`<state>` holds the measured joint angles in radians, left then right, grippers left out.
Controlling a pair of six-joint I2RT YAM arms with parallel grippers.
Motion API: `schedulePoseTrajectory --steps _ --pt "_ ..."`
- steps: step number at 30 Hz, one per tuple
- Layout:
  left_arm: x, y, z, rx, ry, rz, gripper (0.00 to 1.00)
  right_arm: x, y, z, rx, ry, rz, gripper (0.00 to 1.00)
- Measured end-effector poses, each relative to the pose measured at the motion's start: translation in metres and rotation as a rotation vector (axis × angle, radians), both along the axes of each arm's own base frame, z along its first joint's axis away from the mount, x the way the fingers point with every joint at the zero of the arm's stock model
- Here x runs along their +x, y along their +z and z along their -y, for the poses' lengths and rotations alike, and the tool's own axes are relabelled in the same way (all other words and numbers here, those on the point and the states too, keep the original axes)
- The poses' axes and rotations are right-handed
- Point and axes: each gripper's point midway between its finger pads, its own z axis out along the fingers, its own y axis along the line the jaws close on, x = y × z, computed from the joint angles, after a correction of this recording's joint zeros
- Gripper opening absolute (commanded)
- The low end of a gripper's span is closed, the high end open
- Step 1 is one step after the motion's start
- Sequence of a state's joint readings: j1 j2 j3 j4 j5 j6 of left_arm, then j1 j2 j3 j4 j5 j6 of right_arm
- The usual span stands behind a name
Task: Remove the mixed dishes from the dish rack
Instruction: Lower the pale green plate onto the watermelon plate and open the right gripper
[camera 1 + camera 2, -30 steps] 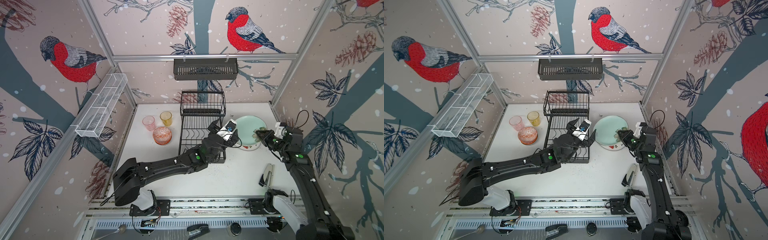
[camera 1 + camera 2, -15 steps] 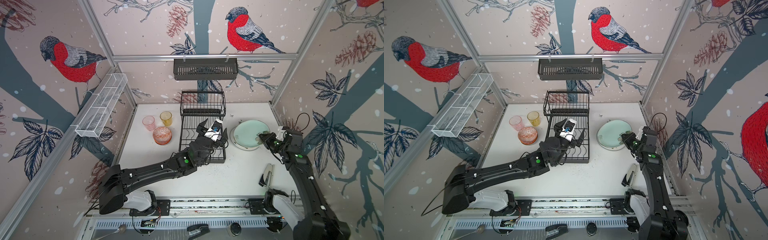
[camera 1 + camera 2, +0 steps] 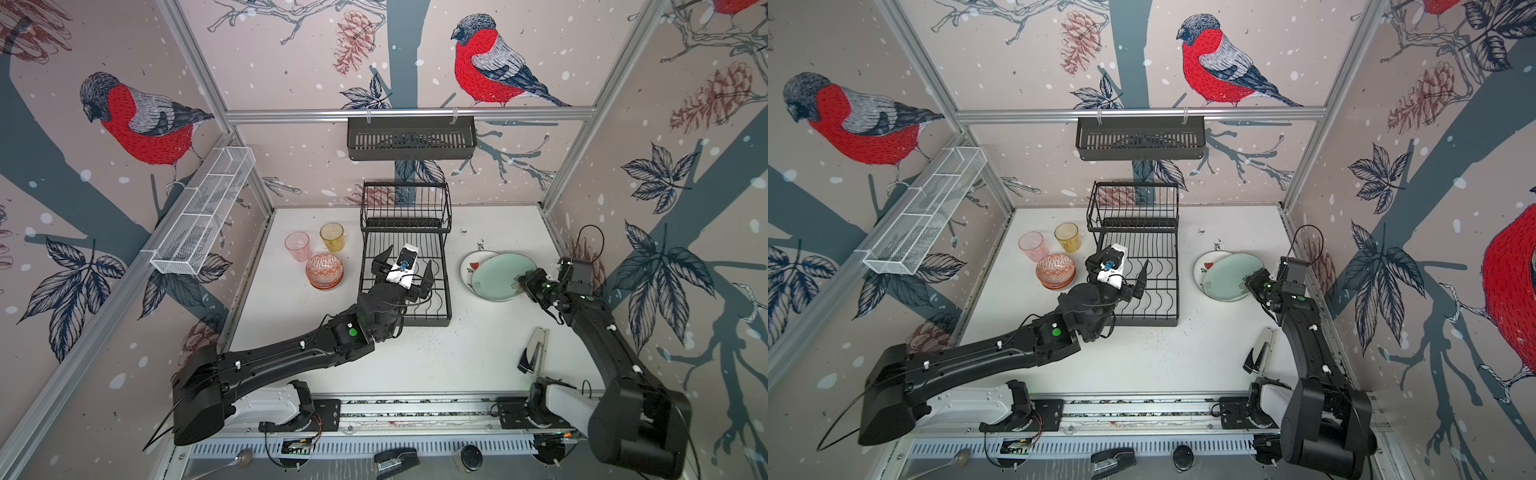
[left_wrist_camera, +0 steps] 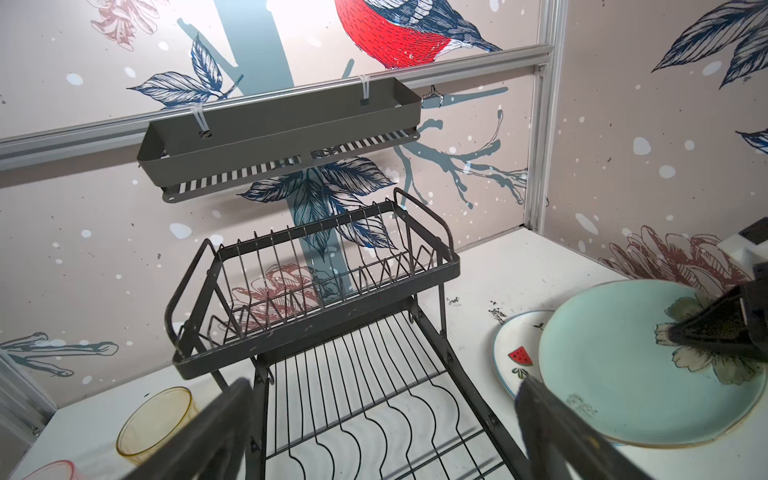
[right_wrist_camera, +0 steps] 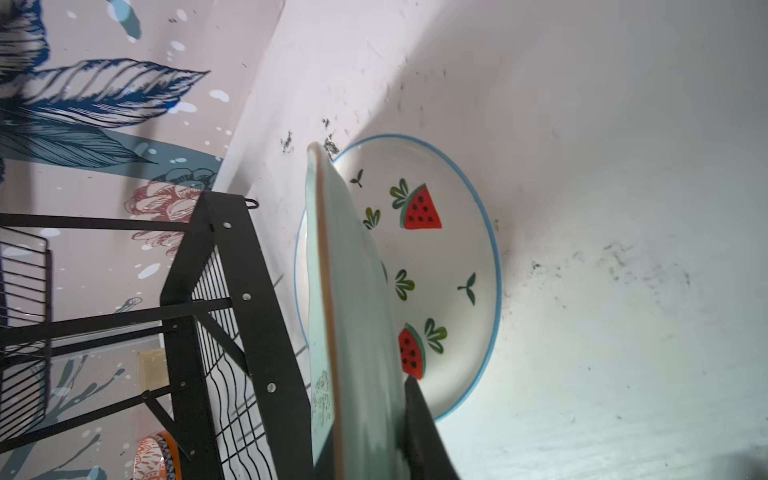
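The black two-tier dish rack (image 3: 405, 232) (image 3: 1133, 216) stands mid-table with no dishes in it. My left gripper (image 3: 405, 268) (image 4: 384, 395) hangs open over its lower tray, with nothing between the fingers. To the rack's right, my right gripper (image 3: 521, 280) (image 5: 374, 415) is shut on the rim of a pale mint plate (image 3: 498, 276) (image 4: 615, 365). That plate is tilted and overlaps a cream watermelon plate (image 3: 471, 264) (image 5: 449, 266) lying flat on the table. Left of the rack stand a pink tumbler (image 3: 298, 246), an amber tumbler (image 3: 332, 237) and an orange patterned bowl (image 3: 324, 271).
A black slotted shelf basket (image 3: 411, 137) hangs on the back rail above the rack. A long white mesh tray (image 3: 203, 216) runs along the left wall. A black and silver tool (image 3: 532, 351) lies at the front right by the right arm's base.
My left gripper has drawn back from the mint plate to a spot over the rack's lower tray. The right gripper has lowered the mint plate over the cream plate.
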<state>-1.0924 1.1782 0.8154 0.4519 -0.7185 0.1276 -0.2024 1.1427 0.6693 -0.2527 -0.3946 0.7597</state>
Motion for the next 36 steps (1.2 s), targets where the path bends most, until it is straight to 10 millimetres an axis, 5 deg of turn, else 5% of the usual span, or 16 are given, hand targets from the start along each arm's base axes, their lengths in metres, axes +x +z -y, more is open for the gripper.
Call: schedulePoseTrajectory --steps 11,25,30,36 --pt "0.004 -0.008 -0.026 -0.014 0.058 -0.014 0.97 0.010 -0.024 -0.001 0.018 0.013 -0.016 0.01" --pt "0.009 -0.012 -0.041 -0.031 0.091 -0.021 0.98 0.011 -0.027 0.000 0.009 0.012 -0.006 0.24" --pt "0.012 -0.013 -0.047 -0.039 0.105 -0.024 0.97 0.008 -0.032 0.000 0.008 0.017 -0.030 0.43" --pt "0.015 -0.018 -0.051 -0.047 0.117 -0.034 0.98 0.008 -0.031 -0.003 -0.006 0.036 -0.030 0.76"
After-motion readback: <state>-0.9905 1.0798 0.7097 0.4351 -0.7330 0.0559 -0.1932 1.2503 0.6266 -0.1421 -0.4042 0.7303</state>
